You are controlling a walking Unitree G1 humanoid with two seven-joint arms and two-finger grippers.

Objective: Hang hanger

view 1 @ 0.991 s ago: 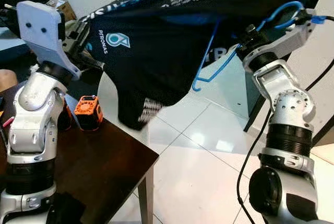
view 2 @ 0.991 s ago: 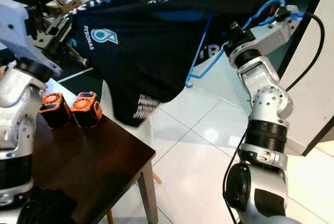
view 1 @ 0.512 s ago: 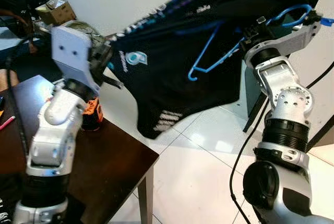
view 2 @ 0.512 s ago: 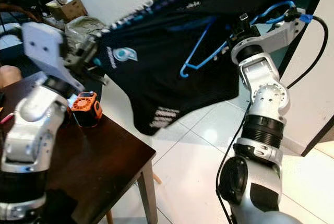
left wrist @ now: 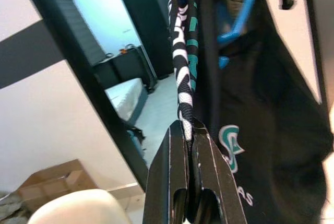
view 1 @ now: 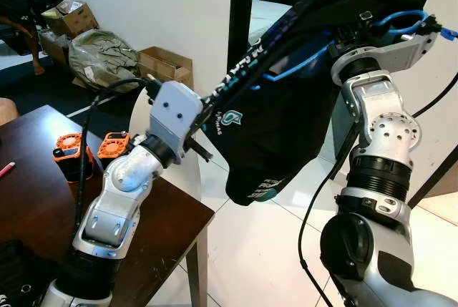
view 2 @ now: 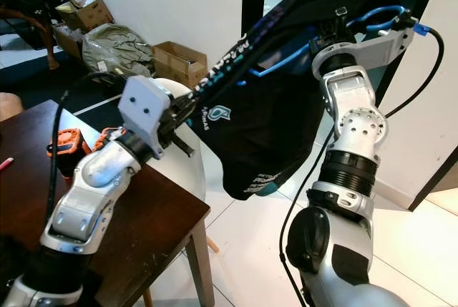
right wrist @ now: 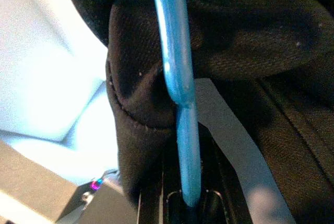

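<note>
Hanger (view 1: 398, 19), blue, sits pinched in the right tool (view 1: 422, 24), raised high, with a black jersey (view 1: 286, 114) draped over it and hanging below. Left of it, the left tool (view 1: 207, 110) clamps the jersey's patterned hem above the dark worktop (view 1: 43, 200). Behind, an open cardboard box (view 1: 164, 64) rests on the floor.

Left wrist view: fingers (left wrist: 175, 177) pressed onto the hem.

Right wrist view: hanger wire (right wrist: 180, 98) runs into the closed tool.
</note>
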